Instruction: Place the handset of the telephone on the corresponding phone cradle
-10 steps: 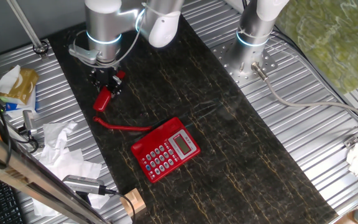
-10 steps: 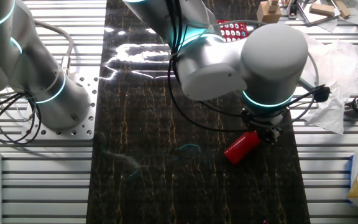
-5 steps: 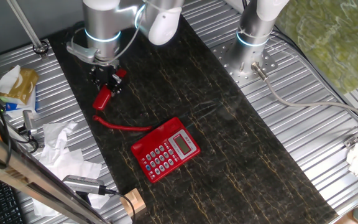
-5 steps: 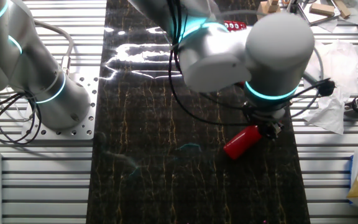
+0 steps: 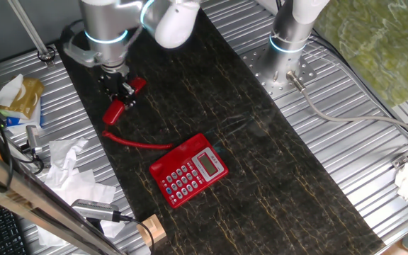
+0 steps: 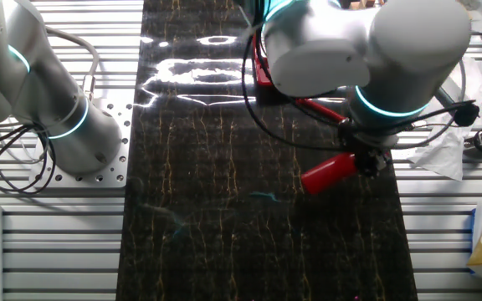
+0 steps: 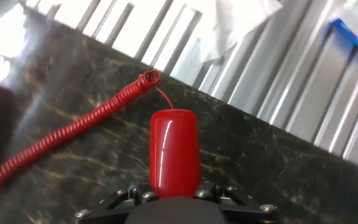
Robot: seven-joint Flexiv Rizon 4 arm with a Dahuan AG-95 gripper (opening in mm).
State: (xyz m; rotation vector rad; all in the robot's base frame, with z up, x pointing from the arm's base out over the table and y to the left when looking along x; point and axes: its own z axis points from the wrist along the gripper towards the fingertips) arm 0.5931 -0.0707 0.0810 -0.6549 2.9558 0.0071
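Observation:
My gripper [image 5: 121,93] is shut on the red handset [image 5: 122,101] and holds it tilted above the dark mat at the far left. The handset also shows in the other fixed view [image 6: 328,171] under the gripper [image 6: 366,161], and in the hand view [image 7: 173,149] between the jaws [image 7: 174,198]. Its coiled red cord [image 7: 67,134] runs across the mat [image 5: 137,144] to the red telephone [image 5: 189,170], which lies near the mat's middle front with grey-white buttons and a silver display. The phone cradle [image 5: 184,147] is the bare red strip along the phone's far side.
Crumpled white paper [image 5: 69,166] and a yellow packet [image 5: 21,95] lie on the metal slats left of the mat. A wooden block [image 5: 151,230] sits at the front. A second arm's base [image 5: 289,39] stands at the back right. A blue box edge [image 7: 353,43] shows in the hand view.
The gripper has risen and moved a little left and back with the handset in it; the cord has stretched slightly. The telephone has not moved.

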